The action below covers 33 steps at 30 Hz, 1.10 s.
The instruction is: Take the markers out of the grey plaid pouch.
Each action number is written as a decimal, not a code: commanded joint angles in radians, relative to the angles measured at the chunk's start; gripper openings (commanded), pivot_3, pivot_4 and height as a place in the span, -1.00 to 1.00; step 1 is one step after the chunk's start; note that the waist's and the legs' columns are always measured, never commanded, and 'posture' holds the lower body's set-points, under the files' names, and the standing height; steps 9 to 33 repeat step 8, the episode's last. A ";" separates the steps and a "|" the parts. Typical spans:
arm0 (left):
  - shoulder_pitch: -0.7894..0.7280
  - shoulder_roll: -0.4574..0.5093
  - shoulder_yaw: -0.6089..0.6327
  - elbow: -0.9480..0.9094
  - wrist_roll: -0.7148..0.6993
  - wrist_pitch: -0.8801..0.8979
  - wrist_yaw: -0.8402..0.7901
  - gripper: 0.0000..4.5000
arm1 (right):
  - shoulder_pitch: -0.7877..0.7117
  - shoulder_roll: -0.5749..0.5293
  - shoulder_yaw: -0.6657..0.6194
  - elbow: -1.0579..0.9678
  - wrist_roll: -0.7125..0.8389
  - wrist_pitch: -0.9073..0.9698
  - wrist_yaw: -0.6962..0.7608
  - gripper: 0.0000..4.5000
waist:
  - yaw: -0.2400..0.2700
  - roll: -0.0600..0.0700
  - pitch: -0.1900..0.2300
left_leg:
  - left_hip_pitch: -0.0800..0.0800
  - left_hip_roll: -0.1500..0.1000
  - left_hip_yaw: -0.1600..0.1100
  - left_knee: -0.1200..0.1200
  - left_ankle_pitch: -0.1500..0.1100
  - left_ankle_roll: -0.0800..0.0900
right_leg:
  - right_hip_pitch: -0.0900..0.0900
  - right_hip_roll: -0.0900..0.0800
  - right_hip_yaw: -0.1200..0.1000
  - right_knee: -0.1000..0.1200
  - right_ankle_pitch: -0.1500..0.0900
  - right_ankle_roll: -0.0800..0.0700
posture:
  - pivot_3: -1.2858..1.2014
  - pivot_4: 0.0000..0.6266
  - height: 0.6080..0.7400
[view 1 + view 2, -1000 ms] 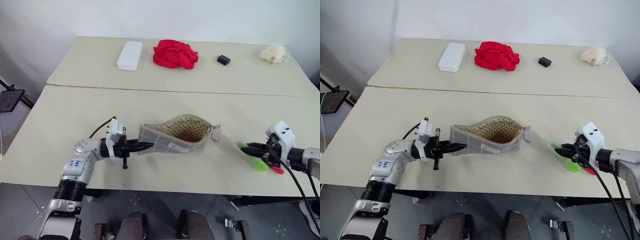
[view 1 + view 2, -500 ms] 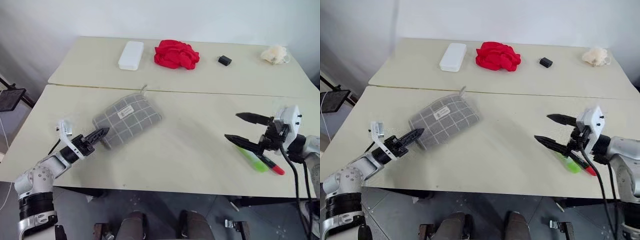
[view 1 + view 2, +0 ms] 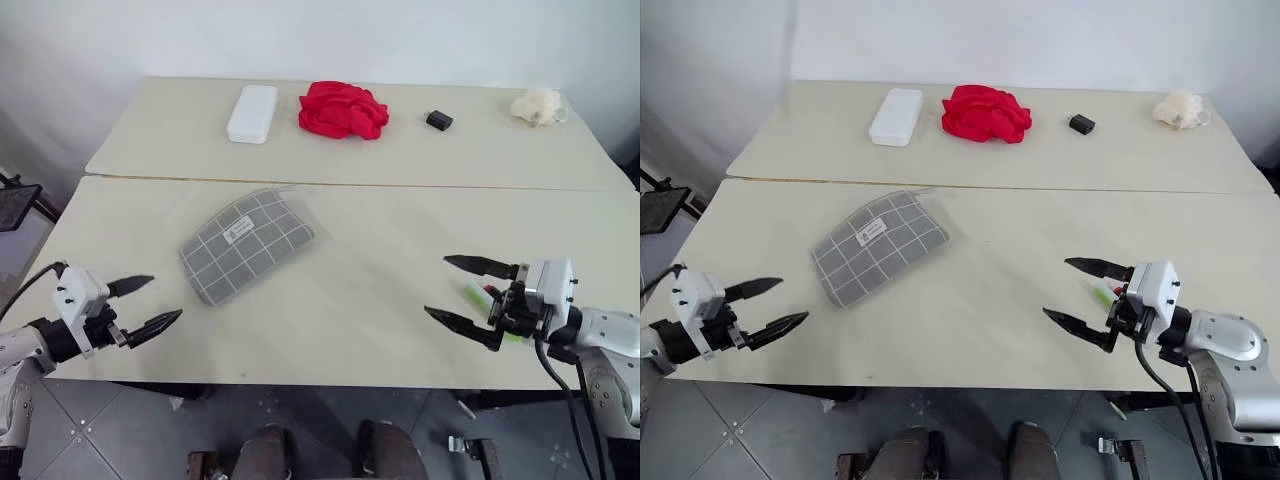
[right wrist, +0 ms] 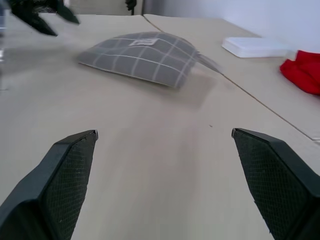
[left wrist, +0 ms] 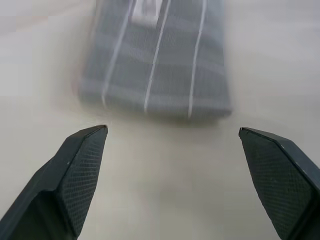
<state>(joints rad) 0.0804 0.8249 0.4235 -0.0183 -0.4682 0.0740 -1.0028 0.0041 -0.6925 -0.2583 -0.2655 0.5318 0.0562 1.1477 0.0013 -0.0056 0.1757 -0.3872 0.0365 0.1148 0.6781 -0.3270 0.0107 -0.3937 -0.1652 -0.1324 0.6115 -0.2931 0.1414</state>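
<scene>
The grey plaid pouch point(image 3: 245, 245) lies flat on the near table with its white label up, and it also shows in the left wrist view point(image 5: 157, 75) and the right wrist view point(image 4: 140, 57). My left gripper point(image 3: 166, 298) is open and empty, a short way off the pouch's near left end. At the near right, my right gripper point(image 3: 437, 286) is open and empty too. The markers lie on the table just behind its fingers: a green marker point(image 3: 470, 292) and a red marker point(image 3: 490, 290), both partly hidden by the gripper.
On the far table sit a white box point(image 3: 251, 112), a red cloth heap point(image 3: 342, 108), a small black object point(image 3: 438, 120) and a cream clump point(image 3: 538, 103). A seam point(image 3: 400, 185) divides the two tables. Bare tabletop lies between pouch and right gripper.
The left gripper let go of the pouch, opened wide and drew back to the left. The pouch settled flat. The right gripper opened, leaving the markers on the table, and shifted left.
</scene>
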 commanded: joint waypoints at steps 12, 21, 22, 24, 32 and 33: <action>0.010 -0.043 -0.123 -0.146 0.079 -0.100 -0.005 0.99 | 0.043 0.000 0.046 0.035 -0.077 -0.220 0.068 1.00 | -0.006 0.000 0.000 | 0.001 0.001 0.002 0.001 0.000 0.000 | 0.000 0.001 0.001 0.001 0.000 0.000 | 0.03 -0.52 1.00; 0.010 -0.043 -0.123 -0.146 0.079 -0.100 -0.005 0.99 | 0.043 0.000 0.046 0.035 -0.077 -0.220 0.068 1.00 | -0.006 0.000 0.000 | 0.001 0.001 0.002 0.001 0.000 0.000 | 0.000 0.001 0.001 0.001 0.000 0.000 | 0.03 -0.52 1.00; 0.010 -0.043 -0.123 -0.146 0.079 -0.100 -0.005 0.99 | 0.043 0.000 0.046 0.035 -0.077 -0.220 0.068 1.00 | -0.006 0.000 0.000 | 0.001 0.001 0.002 0.001 0.000 0.000 | 0.000 0.001 0.001 0.001 0.000 0.000 | 0.03 -0.52 1.00; 0.010 -0.043 -0.123 -0.146 0.079 -0.100 -0.005 0.99 | 0.043 0.000 0.046 0.035 -0.077 -0.220 0.068 1.00 | -0.006 0.000 0.000 | 0.001 0.001 0.002 0.001 0.000 0.000 | 0.000 0.001 0.001 0.001 0.000 0.000 | 0.03 -0.52 1.00; 0.010 -0.043 -0.123 -0.146 0.079 -0.100 -0.005 0.99 | 0.043 0.000 0.046 0.035 -0.077 -0.220 0.068 1.00 | -0.006 0.000 0.000 | 0.001 0.001 0.002 0.001 0.000 0.000 | 0.000 0.001 0.001 0.001 0.000 0.000 | 0.03 -0.52 1.00; 0.010 -0.043 -0.123 -0.146 0.079 -0.100 -0.005 0.99 | 0.043 0.000 0.046 0.035 -0.077 -0.220 0.068 1.00 | -0.006 0.000 0.000 | 0.001 0.001 0.002 0.001 0.000 0.000 | 0.000 0.001 0.001 0.001 0.000 0.000 | 0.03 -0.52 1.00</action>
